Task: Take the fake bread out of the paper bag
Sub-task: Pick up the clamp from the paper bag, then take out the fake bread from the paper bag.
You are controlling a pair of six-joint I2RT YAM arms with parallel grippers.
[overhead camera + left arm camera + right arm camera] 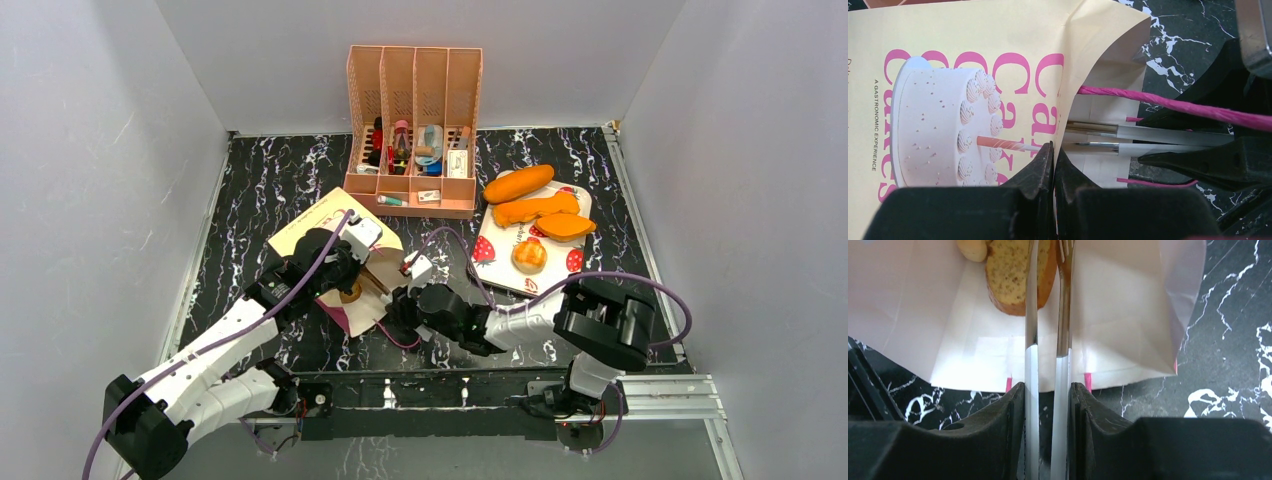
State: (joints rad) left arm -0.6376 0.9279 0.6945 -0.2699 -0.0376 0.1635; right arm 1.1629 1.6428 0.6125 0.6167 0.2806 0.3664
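Brown-crusted bread [1015, 277] lies deep inside the bag [973, 30], cut off at the top edge of the right wrist view. A paler piece beside it is barely in frame. From above, both arms overlap the bag's mouth and its inside is hard to make out. The left fingers [1045, 167] are clenched on the bag's upper lip. The right fingers [1015, 400] clasp a two-pronged utensil [1032, 315] that reaches inside. Right of the bag, loaves [520, 184] rest on a tray [503, 238].
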